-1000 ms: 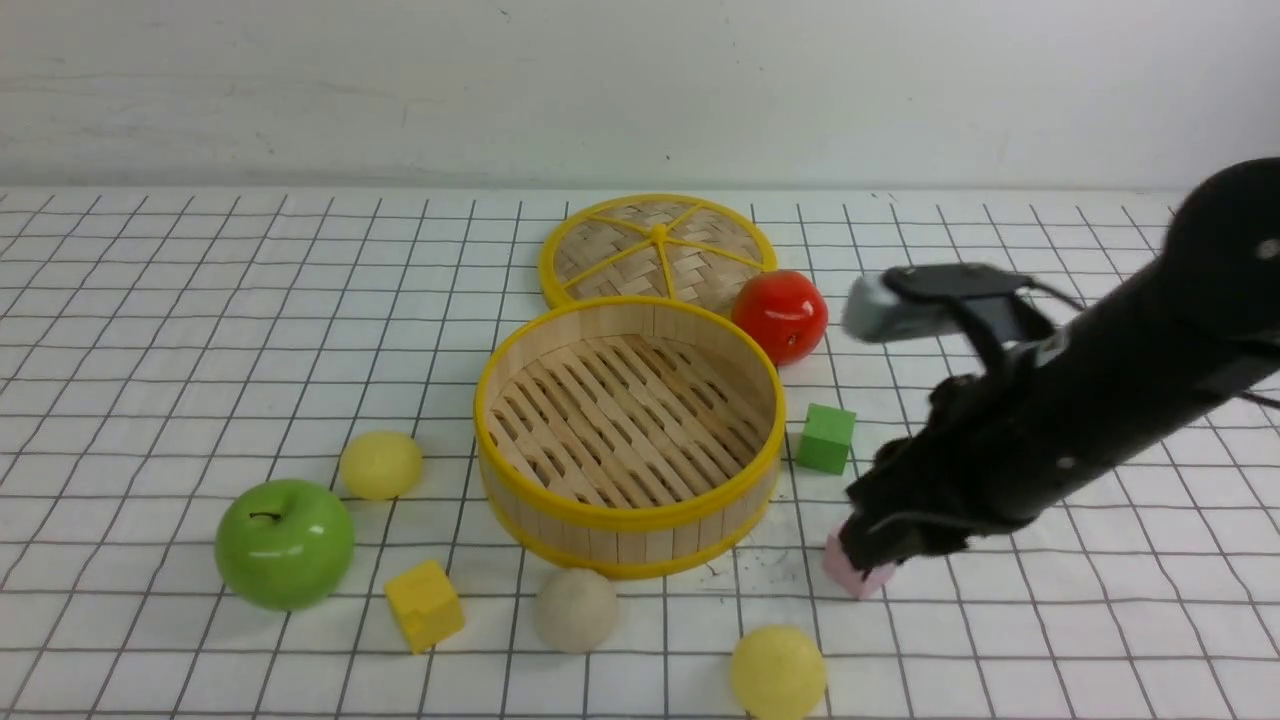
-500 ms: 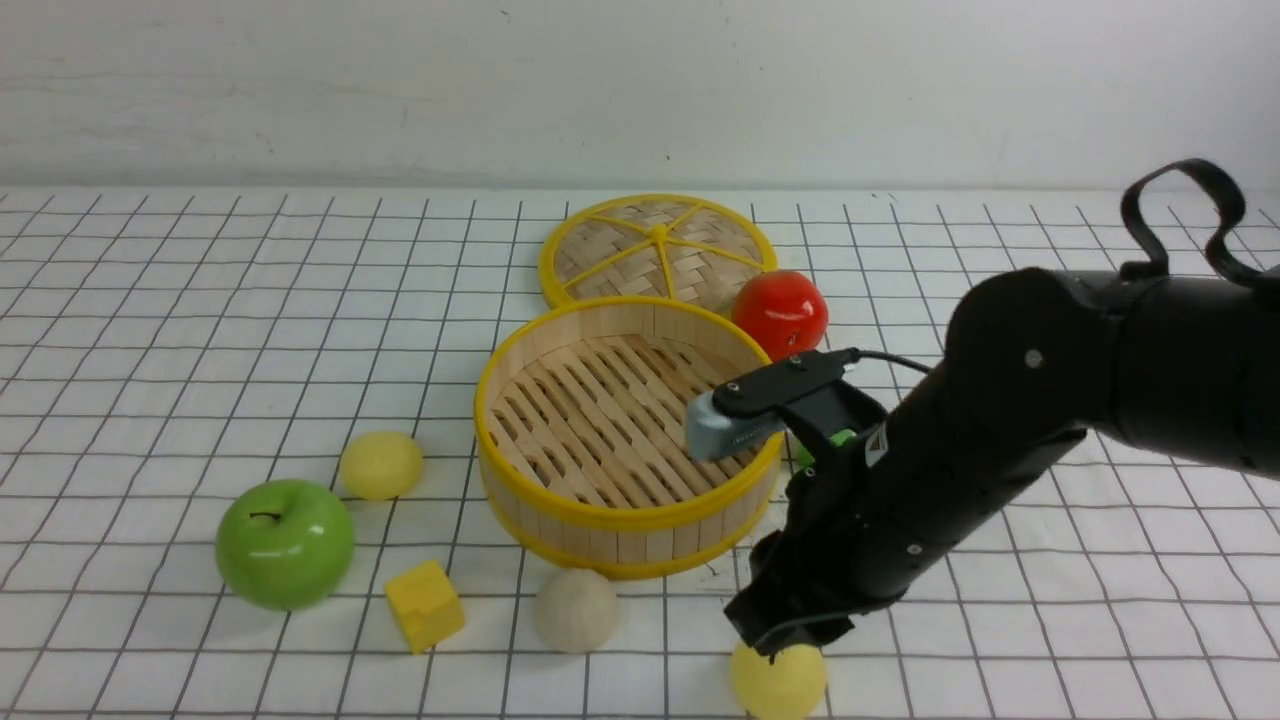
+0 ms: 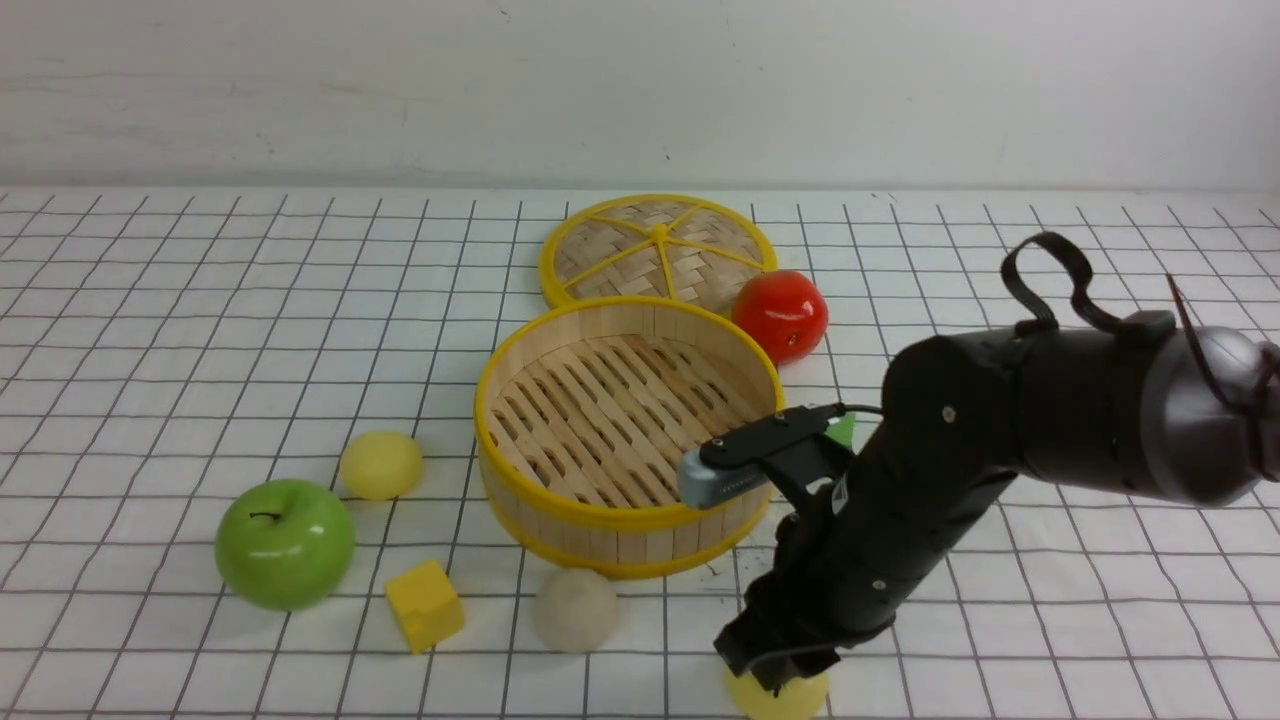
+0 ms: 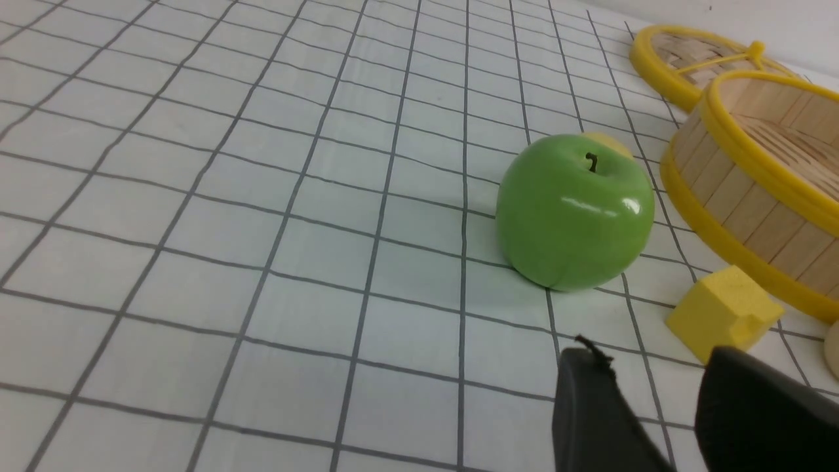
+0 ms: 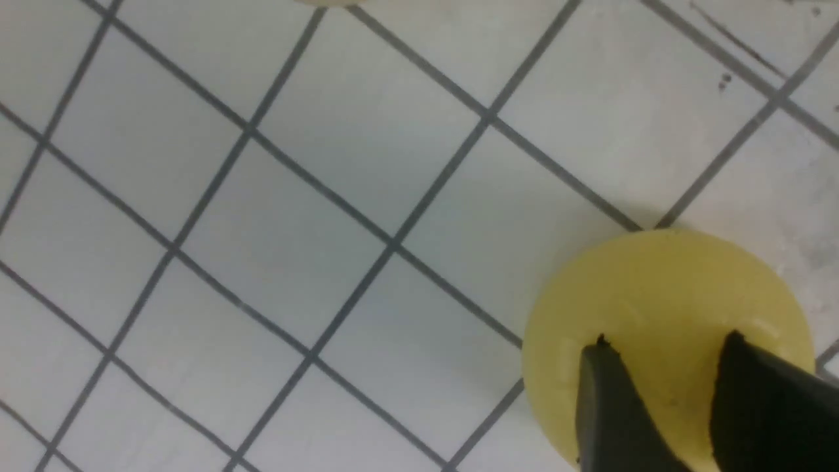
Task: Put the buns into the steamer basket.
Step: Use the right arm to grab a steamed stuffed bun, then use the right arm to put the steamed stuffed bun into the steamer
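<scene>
The right tool is at the nearest yellow bun, its fingers slightly apart; whether they pinch it, I cannot tell. The left tool stands spread. The cream bun sits on the table in front of the steamer basket, and another yellow bun lies left of it.

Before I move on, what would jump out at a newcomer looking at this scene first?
Probably the dark right claw, reaching in from the right over the nearest pale yellow bun. Next, the round, yellow-rimmed steamer basket, bunless at mid-table. Then the glossy green apple to its left and the red apple just behind its right side.
</scene>
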